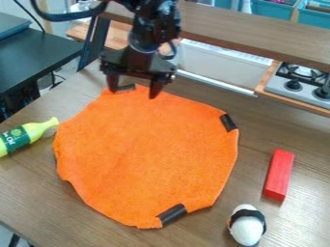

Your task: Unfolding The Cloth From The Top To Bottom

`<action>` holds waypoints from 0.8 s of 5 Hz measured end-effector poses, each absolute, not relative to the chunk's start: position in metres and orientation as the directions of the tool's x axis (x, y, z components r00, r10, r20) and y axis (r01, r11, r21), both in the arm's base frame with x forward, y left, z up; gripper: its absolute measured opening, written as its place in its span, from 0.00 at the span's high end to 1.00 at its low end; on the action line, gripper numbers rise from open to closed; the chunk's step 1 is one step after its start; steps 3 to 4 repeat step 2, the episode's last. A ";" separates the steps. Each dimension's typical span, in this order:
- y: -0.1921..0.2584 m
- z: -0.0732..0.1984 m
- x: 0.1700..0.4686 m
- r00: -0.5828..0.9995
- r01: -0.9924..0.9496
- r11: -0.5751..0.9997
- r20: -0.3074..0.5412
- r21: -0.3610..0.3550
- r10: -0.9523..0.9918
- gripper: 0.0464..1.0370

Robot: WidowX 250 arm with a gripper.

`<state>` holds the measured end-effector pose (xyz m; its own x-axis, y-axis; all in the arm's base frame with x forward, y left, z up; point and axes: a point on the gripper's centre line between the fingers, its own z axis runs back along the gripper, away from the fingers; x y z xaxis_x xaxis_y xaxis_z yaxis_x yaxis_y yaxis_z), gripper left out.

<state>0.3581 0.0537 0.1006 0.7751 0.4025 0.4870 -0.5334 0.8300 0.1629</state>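
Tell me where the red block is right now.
In the camera view, the red block lies toward the right side, right of the orange cloth and just above the white egg-shaped object.

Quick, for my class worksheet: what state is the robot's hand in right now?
Hand: open, its two fingers spread apart at the far edge of the orange cloth, gripping nothing.
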 end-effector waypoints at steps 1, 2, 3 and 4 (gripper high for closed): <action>0.053 0.101 0.357 0.782 -0.528 0.832 0.481 0.172 0.396 0.04; 0.053 0.100 0.357 0.782 -0.528 0.832 0.480 0.173 0.396 0.04; 0.053 0.100 0.357 0.782 -0.528 0.832 0.480 0.173 0.396 0.04; 0.053 0.100 0.357 0.782 -0.528 0.832 0.480 0.173 0.396 0.04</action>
